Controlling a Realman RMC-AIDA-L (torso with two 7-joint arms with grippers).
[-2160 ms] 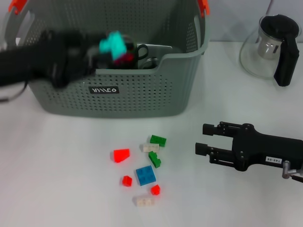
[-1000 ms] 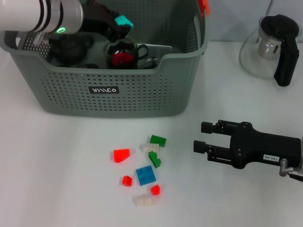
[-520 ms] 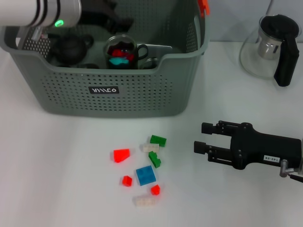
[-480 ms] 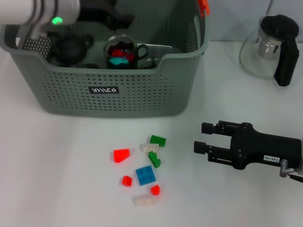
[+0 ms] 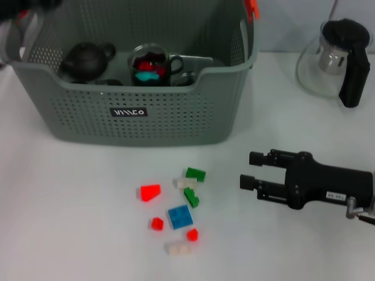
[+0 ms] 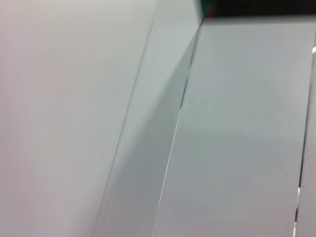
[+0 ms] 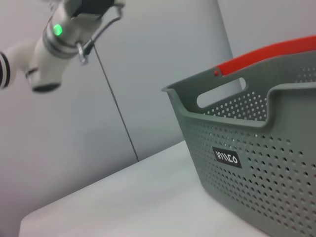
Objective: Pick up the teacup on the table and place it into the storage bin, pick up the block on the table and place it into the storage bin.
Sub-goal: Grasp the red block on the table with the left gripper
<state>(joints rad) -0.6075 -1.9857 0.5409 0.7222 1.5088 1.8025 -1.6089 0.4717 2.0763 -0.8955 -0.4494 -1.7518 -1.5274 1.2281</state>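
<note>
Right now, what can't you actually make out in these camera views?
- Left gripper: cut off by the head view's top left edge; the right wrist view shows only the left arm, raised beside the storage bin.
- Left wrist view: blank grey panels and a dark object at the top right edge.
- Glass cup contents: red and teal pieces, shapes unclear.

Bright, even light with soft shadows; the left wrist view is blurred and nearly featureless.
</note>
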